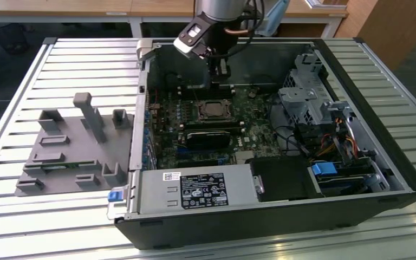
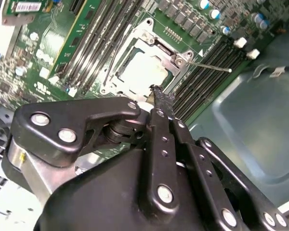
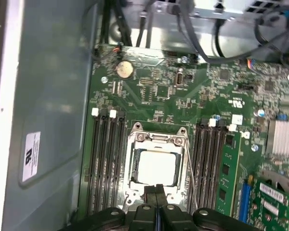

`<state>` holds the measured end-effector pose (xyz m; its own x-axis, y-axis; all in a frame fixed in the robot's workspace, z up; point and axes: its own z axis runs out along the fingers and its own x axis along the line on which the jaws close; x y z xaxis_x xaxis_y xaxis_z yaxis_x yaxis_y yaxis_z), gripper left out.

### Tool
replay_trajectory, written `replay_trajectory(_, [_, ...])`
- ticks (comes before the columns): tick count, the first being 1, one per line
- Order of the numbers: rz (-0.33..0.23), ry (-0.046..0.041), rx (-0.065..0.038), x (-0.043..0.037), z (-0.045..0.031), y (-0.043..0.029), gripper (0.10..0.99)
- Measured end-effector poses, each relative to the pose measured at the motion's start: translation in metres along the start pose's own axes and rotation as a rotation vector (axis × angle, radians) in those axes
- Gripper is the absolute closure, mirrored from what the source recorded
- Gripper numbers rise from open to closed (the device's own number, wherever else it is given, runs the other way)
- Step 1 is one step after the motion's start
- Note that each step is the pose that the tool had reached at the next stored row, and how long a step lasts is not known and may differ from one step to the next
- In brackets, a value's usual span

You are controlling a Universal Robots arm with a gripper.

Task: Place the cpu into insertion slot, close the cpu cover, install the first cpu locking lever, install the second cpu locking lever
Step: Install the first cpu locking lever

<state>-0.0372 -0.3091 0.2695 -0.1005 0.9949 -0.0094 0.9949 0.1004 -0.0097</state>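
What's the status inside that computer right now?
Gripper shut, at the insertion slot edge. Cpu seated, cpu cover down over it. Wire lever alongside looks unlatched; nothing blocking.

open overhead above the slot (image 1: pixel 214 110), low ram rows (image 3: pixel 103 163) lying flat on two sides. thin lever (image 2: pixel 207 65) jutting out over one row, near the gripper (image 3: pixel 157 188), fingers (image 3: pixel 147 211) pressed together at the cover (image 3: pixel 156 137) edge. tight against the case wall (image 1: pixel 266 57) beyond. black module (image 1: pixel 209 138) just beside the slot on the opposite side. crowded toward the exterior view's right by drive cage (image 1: pixel 305 95) and cables (image 1: pixel 331 146).
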Motion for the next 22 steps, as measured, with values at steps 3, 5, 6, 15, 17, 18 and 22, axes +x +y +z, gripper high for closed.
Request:
replay_trajectory(3, [-0.054,-0.0006,0.000,0.0000,0.0001,0.0000,0.980])
replay_trajectory(5, [-0.092,-0.0010,-0.001,0.0000,0.0002,0.0000,0.980])
replay_trajectory(6, [-0.109,-0.0012,-0.001,0.0000,0.0002,0.0000,0.980])
replay_trajectory(15, [-0.259,0.0040,-0.004,0.0000,0.0011,0.0000,0.980])
replay_trajectory(17, [-0.291,0.0058,-0.004,0.0000,0.0013,0.0000,0.980])
replay_trajectory(18, [-0.308,0.0062,-0.005,0.0000,0.0014,0.0000,0.980])
replay_trajectory(22, [-0.381,0.0074,-0.005,0.0000,0.0017,0.0000,0.980])
